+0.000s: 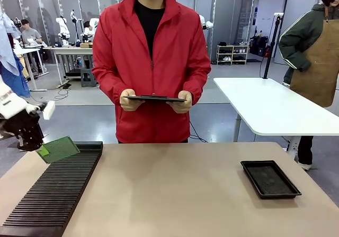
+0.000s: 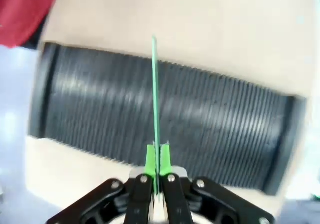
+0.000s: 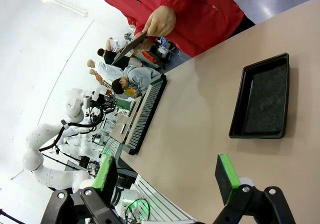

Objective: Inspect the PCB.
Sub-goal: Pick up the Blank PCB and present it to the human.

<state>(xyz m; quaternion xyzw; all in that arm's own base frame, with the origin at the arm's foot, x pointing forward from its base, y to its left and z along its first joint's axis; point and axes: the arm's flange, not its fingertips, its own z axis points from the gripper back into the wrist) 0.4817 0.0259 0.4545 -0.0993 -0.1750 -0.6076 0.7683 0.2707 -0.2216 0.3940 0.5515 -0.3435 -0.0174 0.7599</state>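
A beige tabletop (image 1: pixel 175 194) fills the foreground of a bright workshop with a grey floor (image 1: pixel 79 115). A long black ribbed rack (image 1: pixel 53 194) lies along its left side, running from the near edge toward the far edge.

Over the rack's far left corner, the robot's left hand (image 1: pixel 39 151) is clamped shut on one edge of the PCB (image 1: pixel 59 148), a thin green board held tilted. From the wrist camera the PCB (image 2: pixel 154 94) appears edge-on, pinched between the green pads of the left hand (image 2: pixel 157 159), above the rack's (image 2: pixel 200 124) ribs. Whether the board touches the rack cannot be told.

Well to the right of the rack lies a shallow black tray (image 1: pixel 275 196). The right hand (image 3: pixel 167 176) hangs above the tabletop with its fingers spread wide and nothing between them.

Beyond the rack's far end, to its right, a person in a red jacket (image 1: pixel 153 52) stands holding a dark tablet (image 1: pixel 154 98) level. Farther right of the rack, behind the tabletop, stands a white table (image 1: pixel 265 105).
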